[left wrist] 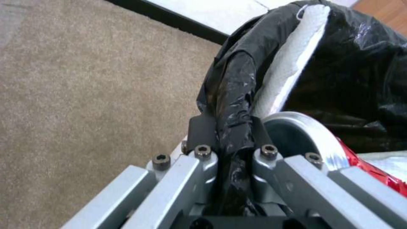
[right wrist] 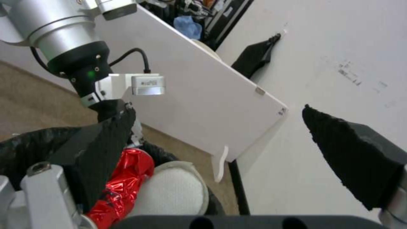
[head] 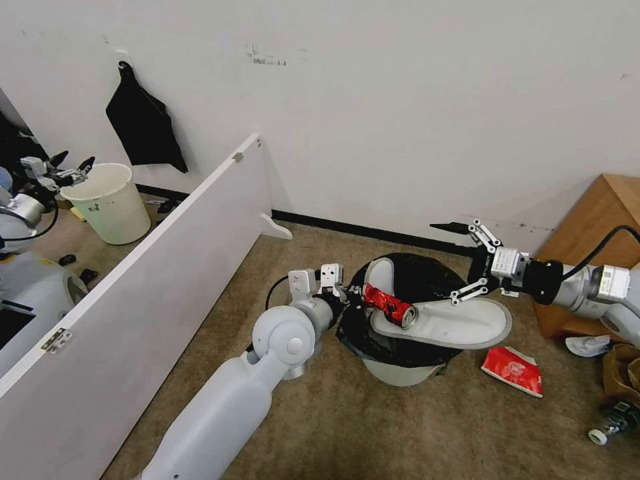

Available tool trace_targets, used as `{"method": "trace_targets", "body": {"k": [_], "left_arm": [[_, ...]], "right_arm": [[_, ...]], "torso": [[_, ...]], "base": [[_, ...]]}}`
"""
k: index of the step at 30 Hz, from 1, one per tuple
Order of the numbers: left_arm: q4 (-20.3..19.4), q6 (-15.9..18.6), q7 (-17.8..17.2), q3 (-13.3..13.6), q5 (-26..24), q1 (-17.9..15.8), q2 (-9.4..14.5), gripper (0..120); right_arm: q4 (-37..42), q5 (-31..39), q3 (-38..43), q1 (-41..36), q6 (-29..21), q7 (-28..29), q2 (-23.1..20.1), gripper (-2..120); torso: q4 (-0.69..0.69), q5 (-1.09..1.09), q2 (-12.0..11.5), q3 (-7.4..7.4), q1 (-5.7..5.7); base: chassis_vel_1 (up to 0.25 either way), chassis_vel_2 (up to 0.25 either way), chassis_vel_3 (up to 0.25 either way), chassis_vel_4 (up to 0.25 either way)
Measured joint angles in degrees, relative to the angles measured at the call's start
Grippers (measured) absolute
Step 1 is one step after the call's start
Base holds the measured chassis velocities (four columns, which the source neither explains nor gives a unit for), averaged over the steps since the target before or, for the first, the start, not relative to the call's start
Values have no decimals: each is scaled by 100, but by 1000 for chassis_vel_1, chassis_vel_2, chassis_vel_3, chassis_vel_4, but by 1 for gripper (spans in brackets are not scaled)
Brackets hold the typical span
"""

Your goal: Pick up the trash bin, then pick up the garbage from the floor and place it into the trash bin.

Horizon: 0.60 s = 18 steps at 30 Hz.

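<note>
The trash bin (head: 400, 363), white with a black bag (left wrist: 237, 82) over its rim, stands on the carpet in the middle of the head view. My left gripper (head: 348, 303) (left wrist: 231, 122) is shut on the near-left rim, pinching bag and wall. A crushed red can (head: 390, 305) (right wrist: 127, 178) and two white slippers lie on the bin: one slipper (head: 379, 272) (left wrist: 292, 63) leans inside, the other (head: 460, 323) rests flat across the rim. My right gripper (head: 448, 263) (right wrist: 229, 152) hangs open just above that flat slipper's end, nothing between its fingers (right wrist: 106, 149).
On the floor right of the bin lie a flattened red paper cup (head: 512, 369), white tissue (head: 587, 345), a brown paper bag (head: 623, 373) and a clear bottle (head: 613, 423). A wooden cabinet (head: 600, 227) stands behind them. A leaning white board (head: 153, 280) walls off the left; a cream bucket (head: 110, 200) sits beyond it.
</note>
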Motion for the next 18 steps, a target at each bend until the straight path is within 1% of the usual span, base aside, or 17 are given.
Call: {"method": "trace_targets", "body": {"k": [3,6,7,9,10,11,12,15,18], "left_arm": [[-24,-1,-17,-16,11,29,7,4],[-58,-2,-65,-145,33,119,3,4],[-58,-2,-65,-145,33,119,3,4],[-88,-8,-71,-274,51,192,-1,4],[-88,-8,-71,-274,51,192,-1,4],[-121,-11,-71,-360,55,236,3,4],[-121,-11,-71,-360,55,236,3,4],[-206,-25,-71,-615,51,344,48,4],[-218,-28,-71,-653,50,362,61,4]], "right_arm": [[11,-4,16,-15,0,36,14,100],[62,158,178,-20,-76,142,26,100],[62,158,178,-20,-76,142,26,100],[152,374,398,-44,-259,336,29,100],[152,374,398,-44,-259,336,29,100],[201,540,561,-76,-393,498,42,100],[201,540,561,-76,-393,498,42,100],[262,920,976,-102,-641,857,139,100],[265,984,1050,-103,-676,936,159,100]], "torso": [[-1,0,0,0,0],[0,0,0,0,0],[0,0,0,0,0],[0,0,0,0,0],[0,0,0,0,0],[0,-1,0,0,0],[0,-1,0,0,0],[0,0,0,0,0],[0,-1,0,0,0]], "base": [[0,0,0,0],[0,0,0,0],[0,0,0,0],[0,0,0,0],[0,0,0,0],[0,0,0,0],[0,0,0,0],[0,0,0,0],[0,0,0,0]]}}
